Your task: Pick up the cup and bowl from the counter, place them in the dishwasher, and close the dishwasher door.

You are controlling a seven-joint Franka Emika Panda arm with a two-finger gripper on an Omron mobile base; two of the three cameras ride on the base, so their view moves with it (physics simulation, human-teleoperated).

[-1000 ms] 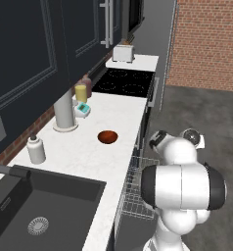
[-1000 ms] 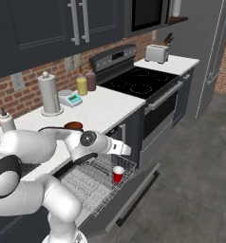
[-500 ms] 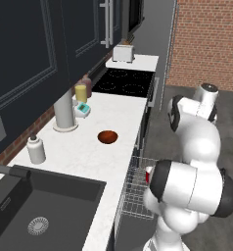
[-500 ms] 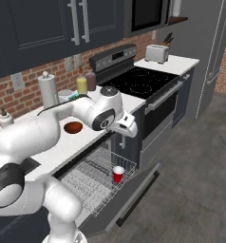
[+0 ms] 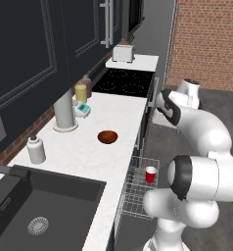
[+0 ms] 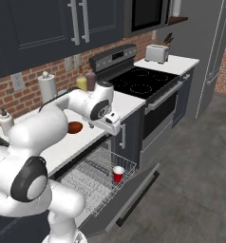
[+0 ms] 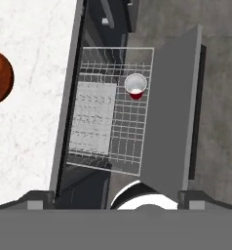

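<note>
- In the pulled-out wire rack (image 7: 110, 112) of the dishwasher (image 6: 110, 190), the cup (image 7: 136, 86) stands upright near the rack's outer edge, its pale inside facing up; it also shows as a small red shape in the left base view (image 5: 151, 174) and the right base view (image 6: 118, 173).
- The rack is grey and sits over the dishwasher door (image 7: 169, 112), which is tilted partly open.
- On the desk (image 5: 89, 147), the bowl (image 5: 107, 137) rests alone on a bare white stretch, well apart from the cup; from the hand view it is a reddish-brown disc at the left edge (image 7: 0, 78).
- The gripper (image 6: 110, 123) hangs above the desk's front edge, over the open dishwasher, with its jaws spread wide and nothing between them; it touches neither cup nor bowl.
- Behind the bowl, toward the brick wall, stand a grey paper-towel roll (image 5: 64, 110), a yellow jar (image 5: 81, 93) and a small white bottle (image 5: 36, 149).
- A dark sink (image 5: 35, 215) is set into the desk on the near side.
- Past the bowl lies the black stove (image 5: 126, 81), and beyond it a toaster (image 5: 123, 52).
</note>
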